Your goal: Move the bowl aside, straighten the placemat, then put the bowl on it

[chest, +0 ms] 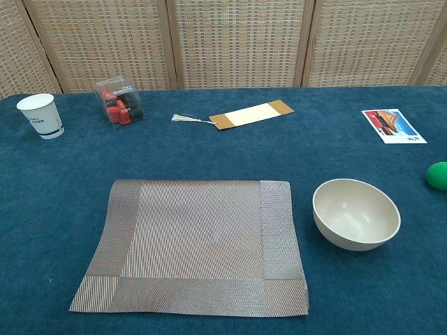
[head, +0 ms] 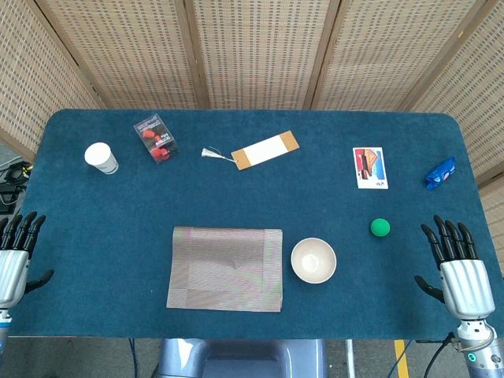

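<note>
The round, cream, smooth-walled bowl [head: 313,260] stood upright and empty on the blue felt-like tablecloth [head: 252,197], just beside the placemat's edge at its 3 o'clock, not touching it. The rectangular grey-brown woven placemat [head: 226,268] lay flat and looked nearly square to the table, so the bowl seemed already moved aside and the mat straightened or close to it.

The right hand [head: 455,272] hovered with fingers spread and empty at the bowl's 3 o'clock, well apart; the left hand [head: 16,256], likewise spread and holding nothing, sat at the mat's 9 o'clock near the table edge.

Judging risk: the bowl's slick curved wall could slip from a loose grasp, and setting it down with any drag could skew the light mat on the napped cloth. The small green ball [head: 380,227] at the bowl's 2 o'clock could be knocked by the reaching right arm.
</note>
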